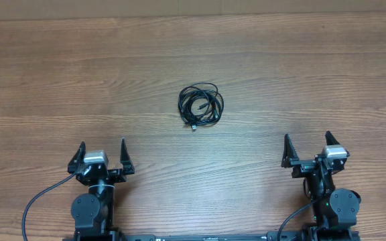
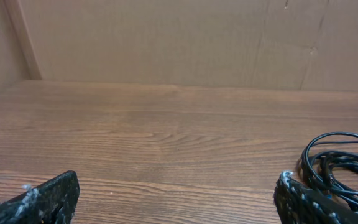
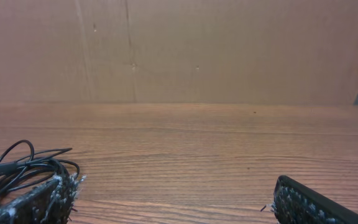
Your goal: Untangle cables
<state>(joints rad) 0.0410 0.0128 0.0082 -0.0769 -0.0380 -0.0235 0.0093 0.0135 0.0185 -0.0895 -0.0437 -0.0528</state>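
Note:
The cables lie as one small coiled black bundle on the wooden table, near the middle, with a silvery plug tip at its lower left. My left gripper is open and empty at the front left, well short of the bundle. My right gripper is open and empty at the front right. The bundle shows at the right edge of the left wrist view and at the left edge of the right wrist view, partly behind a fingertip in each.
The wooden table is bordered by a brown board wall at the back. Thicker black wiring runs from the left arm's base at the front edge.

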